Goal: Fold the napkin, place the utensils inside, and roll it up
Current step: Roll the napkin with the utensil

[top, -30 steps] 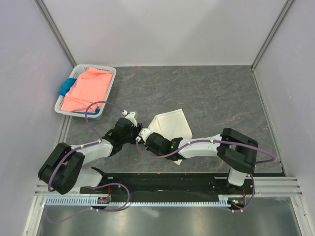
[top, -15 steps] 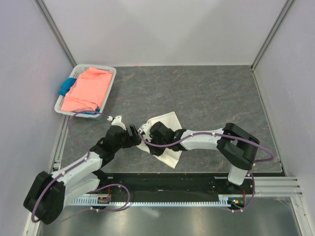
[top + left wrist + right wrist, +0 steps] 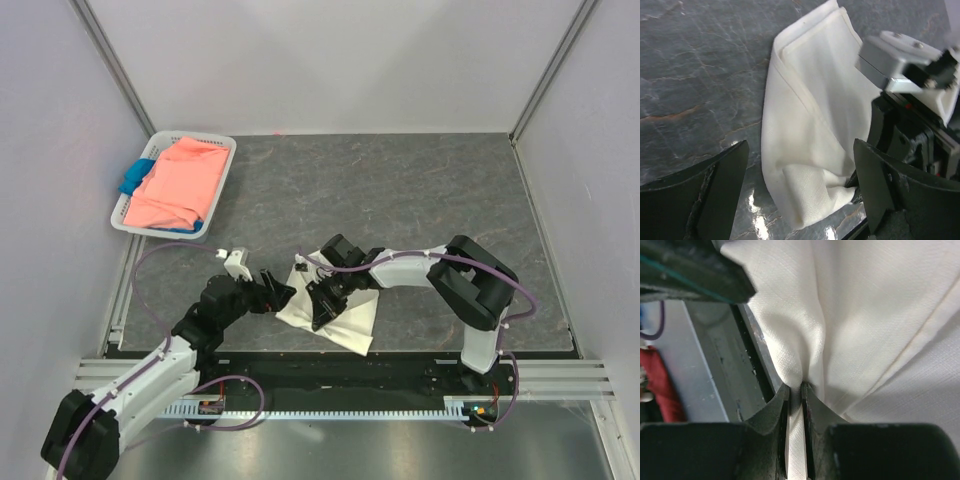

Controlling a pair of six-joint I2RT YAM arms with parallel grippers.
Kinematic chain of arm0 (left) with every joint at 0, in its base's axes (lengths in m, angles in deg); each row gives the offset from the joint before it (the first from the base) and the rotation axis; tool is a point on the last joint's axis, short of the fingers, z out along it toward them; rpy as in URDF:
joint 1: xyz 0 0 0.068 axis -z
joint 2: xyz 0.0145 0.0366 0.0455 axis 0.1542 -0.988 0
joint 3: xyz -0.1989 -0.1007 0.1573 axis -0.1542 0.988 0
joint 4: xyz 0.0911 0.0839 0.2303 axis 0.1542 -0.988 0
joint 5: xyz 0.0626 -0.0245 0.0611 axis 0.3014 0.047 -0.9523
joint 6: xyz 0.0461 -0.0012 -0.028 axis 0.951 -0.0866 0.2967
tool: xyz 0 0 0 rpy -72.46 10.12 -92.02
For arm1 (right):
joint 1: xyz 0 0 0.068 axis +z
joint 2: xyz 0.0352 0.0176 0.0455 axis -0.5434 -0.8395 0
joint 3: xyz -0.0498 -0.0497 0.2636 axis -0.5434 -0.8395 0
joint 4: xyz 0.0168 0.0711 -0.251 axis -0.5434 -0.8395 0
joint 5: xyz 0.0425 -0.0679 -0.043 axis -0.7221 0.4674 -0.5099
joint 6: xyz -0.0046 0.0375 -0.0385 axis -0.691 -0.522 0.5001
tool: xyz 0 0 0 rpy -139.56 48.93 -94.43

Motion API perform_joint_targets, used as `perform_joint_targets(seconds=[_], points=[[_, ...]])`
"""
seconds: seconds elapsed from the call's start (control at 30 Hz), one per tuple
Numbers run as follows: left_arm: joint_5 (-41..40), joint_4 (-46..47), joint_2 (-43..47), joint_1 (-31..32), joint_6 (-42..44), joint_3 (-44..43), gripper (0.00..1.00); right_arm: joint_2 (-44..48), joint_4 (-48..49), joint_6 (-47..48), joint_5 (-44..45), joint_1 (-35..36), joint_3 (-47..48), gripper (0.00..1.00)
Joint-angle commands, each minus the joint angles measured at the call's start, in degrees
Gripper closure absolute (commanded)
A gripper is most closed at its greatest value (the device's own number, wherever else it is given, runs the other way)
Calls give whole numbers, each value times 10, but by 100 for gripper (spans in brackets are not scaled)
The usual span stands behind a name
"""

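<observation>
The off-white napkin (image 3: 345,312) lies bunched and partly folded on the dark table, close to the near edge. My right gripper (image 3: 320,303) is shut on a pinched fold of the napkin (image 3: 865,315), and cloth runs down between its fingers (image 3: 774,410). My left gripper (image 3: 276,292) stands open just left of the cloth. In the left wrist view the napkin (image 3: 810,115) sits between that gripper's wide-spread fingers (image 3: 720,185) without touching them. The right arm's wrist (image 3: 905,60) shows at the cloth's right side. The utensils are out of view.
A white basket (image 3: 228,152) at the far left holds a salmon-pink cloth (image 3: 178,185) and a blue cloth (image 3: 134,178). The black base rail (image 3: 330,372) runs along the table's near edge just in front of the napkin. Grey walls enclose the table.
My left gripper has opened, let go of the napkin and drawn back to the left. The right gripper has closed on the cloth, and the napkin has shifted toward the near edge.
</observation>
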Motion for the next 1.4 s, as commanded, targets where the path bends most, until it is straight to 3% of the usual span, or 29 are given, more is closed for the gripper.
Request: perform_joint_targets(seconds=[0.0, 0.23, 0.37, 0.67, 0.8, 0.97, 1.13, 1.17, 1.37], points=[[70, 80, -37, 1, 34, 7, 9, -47, -52, -10, -104, -25, 6, 89], [64, 81, -115, 1, 24, -11, 16, -81, -59, -17, -137, -62, 18, 89], [54, 54, -128, 1, 13, -25, 22, -99, -59, -26, -161, -76, 25, 89], [75, 20, -145, 2, -8, -31, 27, -129, -63, -37, -180, -98, 37, 90], [90, -3, -169, 3, -13, -45, 41, -128, -68, -36, -173, -101, 43, 90], [113, -13, -199, 8, -10, -58, 48, -134, -75, -35, -164, -103, 50, 90], [122, -13, -229, 11, -6, -60, 69, -133, -78, -33, -159, -104, 55, 90], [124, -18, -232, 11, -6, -62, 77, -131, -80, -34, -158, -105, 57, 90], [103, -61, -251, 11, 3, -87, 98, -100, -109, -31, -132, -109, 76, 84]])
